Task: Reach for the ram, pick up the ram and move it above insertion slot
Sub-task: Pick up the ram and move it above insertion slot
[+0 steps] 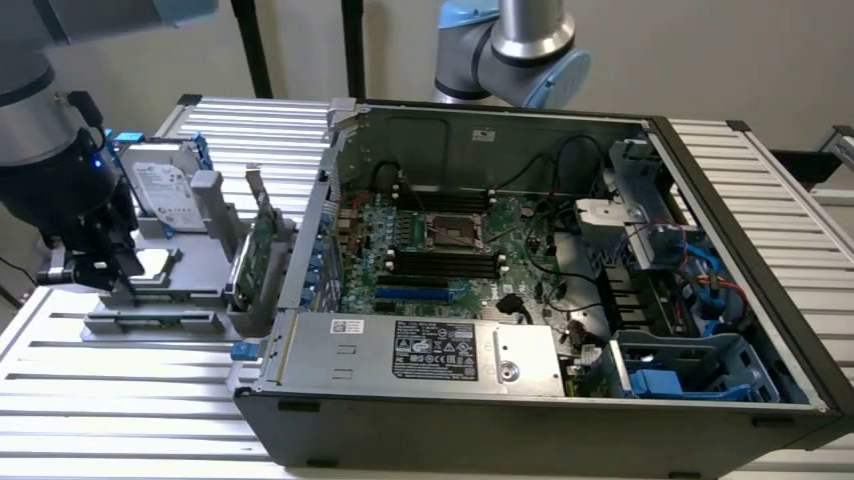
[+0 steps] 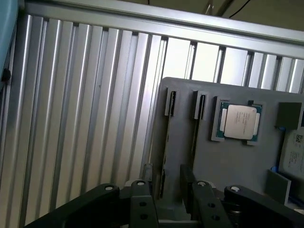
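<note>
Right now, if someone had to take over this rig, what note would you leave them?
Gripper: open, low over the gray holder.
Ram: standing edge-on in its holder slot, not yet between the fingers, not gripped.
Under way: the reach.
Not yet done: grasp, lift, and the carry to above the memory slots inside the open computer case, which is on the exterior view's right of the holder.

Thin ram [image 2: 166, 142] stands edge-on, slotted in gray holder [image 2: 237, 164].
</note>
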Tool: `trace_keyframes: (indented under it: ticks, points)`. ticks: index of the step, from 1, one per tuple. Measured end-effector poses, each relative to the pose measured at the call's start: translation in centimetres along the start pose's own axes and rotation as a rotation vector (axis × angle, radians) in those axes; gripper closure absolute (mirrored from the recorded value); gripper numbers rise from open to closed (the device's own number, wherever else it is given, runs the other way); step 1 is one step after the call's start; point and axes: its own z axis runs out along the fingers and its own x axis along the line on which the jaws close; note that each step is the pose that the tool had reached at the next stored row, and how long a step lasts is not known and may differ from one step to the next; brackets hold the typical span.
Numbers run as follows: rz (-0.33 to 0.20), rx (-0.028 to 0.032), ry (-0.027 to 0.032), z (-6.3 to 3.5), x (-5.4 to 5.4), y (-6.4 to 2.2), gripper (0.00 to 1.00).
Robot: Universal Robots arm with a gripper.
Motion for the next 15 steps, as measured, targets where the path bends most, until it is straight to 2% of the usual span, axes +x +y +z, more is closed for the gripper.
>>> trace_keyframes:
  ticks: [15]
  points:
    - [0.014, 0.0000, -0.0003, 2.72, 0.3, -0.01, 0.64]
